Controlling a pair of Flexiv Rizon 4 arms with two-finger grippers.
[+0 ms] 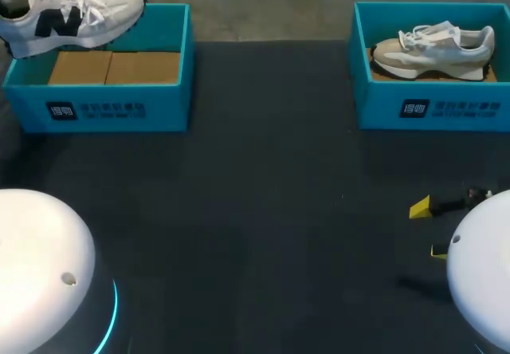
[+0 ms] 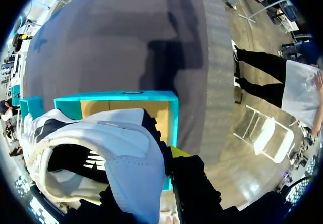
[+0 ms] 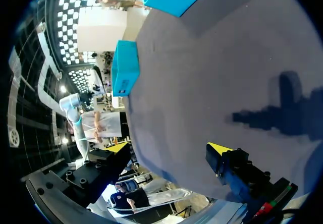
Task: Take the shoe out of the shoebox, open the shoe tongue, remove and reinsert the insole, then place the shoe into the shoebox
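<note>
A white shoe with a black side mark (image 1: 68, 11) hangs tilted over the rim of the left teal shoebox (image 1: 103, 107), whose brown cardboard floor is bare. In the left wrist view my left gripper (image 2: 171, 156) is shut on the heel collar of this shoe (image 2: 101, 143), with the box (image 2: 121, 105) below and ahead; one yellow tip shows and the other is hidden by the shoe. A second, beige-and-white shoe (image 1: 434, 47) lies in the right teal shoebox (image 1: 430, 107). My right gripper (image 1: 430, 229) stands open and holds nothing, well above the table in front of that box.
Dark table surface (image 1: 263, 194) spreads between and in front of the two boxes. White rounded arm housings (image 1: 40, 266) sit at the near left and near right. In the right wrist view my right gripper (image 3: 167, 148) faces bare table, with both boxes (image 3: 123, 67) far ahead.
</note>
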